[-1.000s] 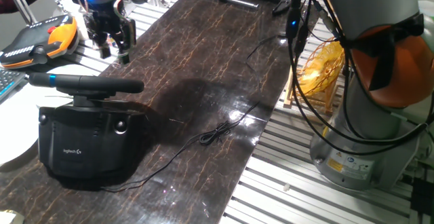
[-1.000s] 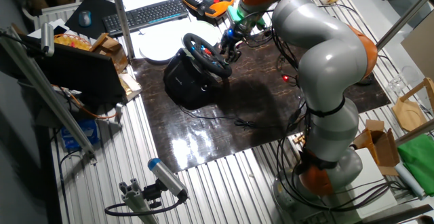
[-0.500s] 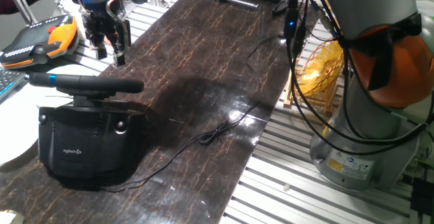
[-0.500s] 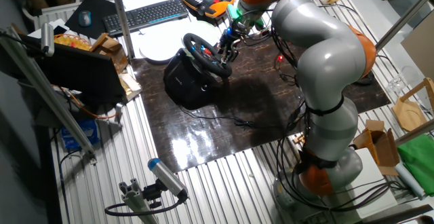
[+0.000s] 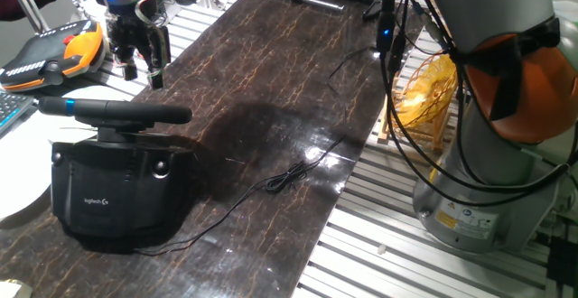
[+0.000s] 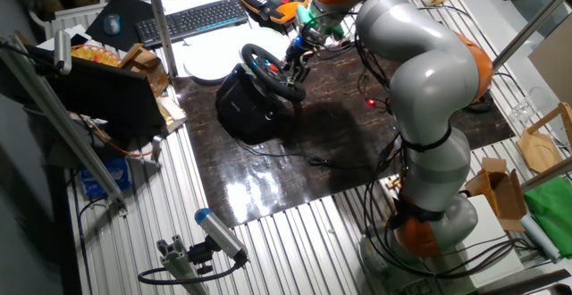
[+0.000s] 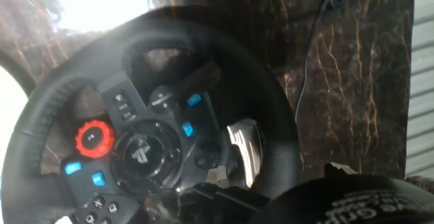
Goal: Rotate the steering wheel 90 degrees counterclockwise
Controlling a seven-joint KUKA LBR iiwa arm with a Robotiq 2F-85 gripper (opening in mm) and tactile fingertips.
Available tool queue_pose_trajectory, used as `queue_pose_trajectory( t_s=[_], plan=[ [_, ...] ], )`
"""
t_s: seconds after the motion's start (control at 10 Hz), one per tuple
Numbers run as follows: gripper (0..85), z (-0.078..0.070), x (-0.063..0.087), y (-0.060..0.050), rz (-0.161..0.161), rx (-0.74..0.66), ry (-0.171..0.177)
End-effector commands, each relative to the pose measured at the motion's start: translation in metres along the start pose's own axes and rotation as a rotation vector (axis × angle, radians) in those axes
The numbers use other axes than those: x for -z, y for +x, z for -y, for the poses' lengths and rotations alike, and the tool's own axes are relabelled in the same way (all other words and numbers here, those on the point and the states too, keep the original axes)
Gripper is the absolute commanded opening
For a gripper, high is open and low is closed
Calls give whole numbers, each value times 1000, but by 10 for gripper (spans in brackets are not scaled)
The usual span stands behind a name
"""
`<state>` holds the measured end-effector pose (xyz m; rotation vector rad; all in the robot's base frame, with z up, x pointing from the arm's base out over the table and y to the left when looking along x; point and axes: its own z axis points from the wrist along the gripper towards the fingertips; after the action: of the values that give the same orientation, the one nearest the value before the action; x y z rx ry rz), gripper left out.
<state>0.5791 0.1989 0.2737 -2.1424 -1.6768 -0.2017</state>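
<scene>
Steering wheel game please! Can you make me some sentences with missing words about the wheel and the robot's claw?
1. The steering wheel sits on a boxy base of the colour ____.
2. The round knob on the wheel's face is ____.
3. The claw is ____ the wheel, not touching its rim.
4. The white logo on the base reads ____.

Missing words: black; red; above; Logitech
</scene>
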Motion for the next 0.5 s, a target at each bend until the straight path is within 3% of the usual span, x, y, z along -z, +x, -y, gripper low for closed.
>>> queue_pose_trajectory(
  t_s=[0.0,0.4],
  plan=[
    [720,2,-3,4,-9,-8,-3],
    [690,4,-12,19,-35,-23,-12]
  ],
)
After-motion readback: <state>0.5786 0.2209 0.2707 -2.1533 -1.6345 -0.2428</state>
